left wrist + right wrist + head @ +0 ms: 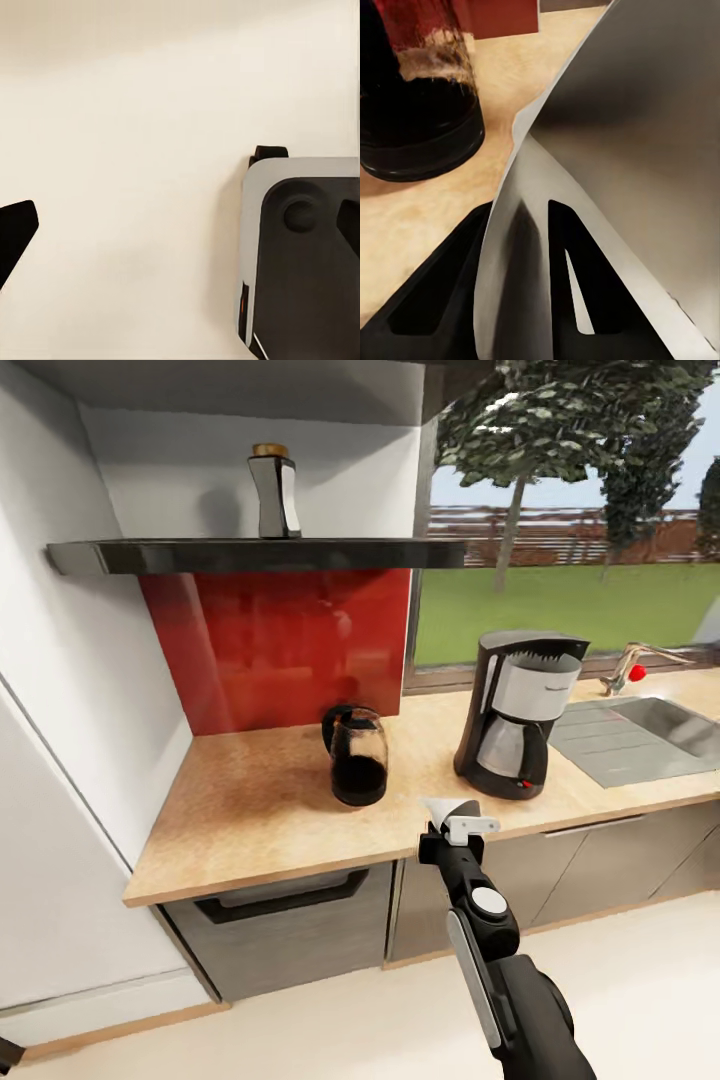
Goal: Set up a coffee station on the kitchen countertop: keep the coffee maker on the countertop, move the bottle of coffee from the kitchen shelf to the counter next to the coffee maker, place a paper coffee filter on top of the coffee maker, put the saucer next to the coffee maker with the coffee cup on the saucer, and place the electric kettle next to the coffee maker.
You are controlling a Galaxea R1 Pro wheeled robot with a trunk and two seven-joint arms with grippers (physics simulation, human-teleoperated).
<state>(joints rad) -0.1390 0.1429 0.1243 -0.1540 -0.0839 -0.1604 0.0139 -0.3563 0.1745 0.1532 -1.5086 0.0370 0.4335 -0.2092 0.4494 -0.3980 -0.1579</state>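
Your right gripper [452,818] is pinched on the paper coffee filter [441,809], just over the front edge of the kitchen countertop [260,810].

The thin paper could bend or slip out as you lift it to the coffee maker [518,710], which stands close by. It could also bump the electric kettle [357,755]. The filter's wide end points up and away from the fingers; its long side runs along them. Your left gripper looks down at the floor, open and empty.
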